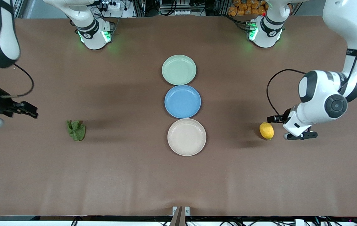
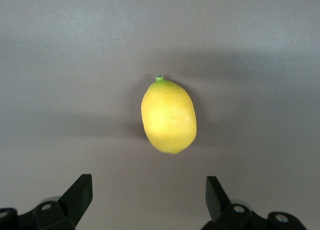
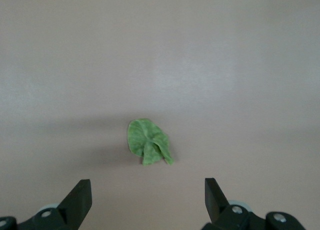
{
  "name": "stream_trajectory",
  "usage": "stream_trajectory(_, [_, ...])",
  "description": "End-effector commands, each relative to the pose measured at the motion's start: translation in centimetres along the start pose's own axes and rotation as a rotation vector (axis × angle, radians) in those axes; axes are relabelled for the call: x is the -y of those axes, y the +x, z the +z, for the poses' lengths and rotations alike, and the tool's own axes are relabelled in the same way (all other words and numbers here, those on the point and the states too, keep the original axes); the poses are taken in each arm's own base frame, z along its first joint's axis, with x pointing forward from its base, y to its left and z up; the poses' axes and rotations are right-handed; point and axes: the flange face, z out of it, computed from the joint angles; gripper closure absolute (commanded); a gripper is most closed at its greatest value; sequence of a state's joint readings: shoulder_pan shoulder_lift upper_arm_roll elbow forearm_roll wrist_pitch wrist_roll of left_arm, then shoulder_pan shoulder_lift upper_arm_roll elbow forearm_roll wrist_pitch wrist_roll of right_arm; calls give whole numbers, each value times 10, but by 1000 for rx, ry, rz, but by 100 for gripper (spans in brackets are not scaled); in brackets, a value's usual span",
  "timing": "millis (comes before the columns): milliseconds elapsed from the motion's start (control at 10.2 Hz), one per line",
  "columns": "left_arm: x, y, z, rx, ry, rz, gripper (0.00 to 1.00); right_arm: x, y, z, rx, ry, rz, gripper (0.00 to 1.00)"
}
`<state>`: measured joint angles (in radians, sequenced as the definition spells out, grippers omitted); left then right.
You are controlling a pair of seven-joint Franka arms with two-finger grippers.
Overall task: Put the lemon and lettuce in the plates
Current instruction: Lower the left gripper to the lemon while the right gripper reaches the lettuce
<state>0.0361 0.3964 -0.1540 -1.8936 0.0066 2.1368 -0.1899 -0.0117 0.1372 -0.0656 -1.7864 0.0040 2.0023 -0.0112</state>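
Brown table (image 1: pixel 128 175): mint plate (image 1: pixel 178 69), blue plate (image 1: pixel 182 101), beige plate (image 1: pixel 186 137) in a row, no writing. Left gripper (image 2: pixel 149 200) spread beside lemon (image 1: pixel 266 130); right gripper (image 3: pixel 148 200) spread near lettuce (image 1: pixel 76 129), both foods on table.

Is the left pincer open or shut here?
Open: the left pincer hangs beside the lemon, fingertips wide apart and gripping nothing.

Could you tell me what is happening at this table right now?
Two arms are set to pick up food. The left tool is open beside the lemon; the right tool is open near the lettuce. Both items lie on the table. The green plate and beige plate hold nothing.
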Motion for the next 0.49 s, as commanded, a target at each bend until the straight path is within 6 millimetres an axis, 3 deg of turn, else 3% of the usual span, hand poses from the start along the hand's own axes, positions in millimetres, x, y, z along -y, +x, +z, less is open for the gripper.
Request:
stream_trajectory(0, [4,8,22,-18,-17,2,0,-5,-16,60,-36,49,18,0])
stream_trajectory(392, [1,22,67,-53,-37,-2,0,-5,-24,160,-6,28,-10,0])
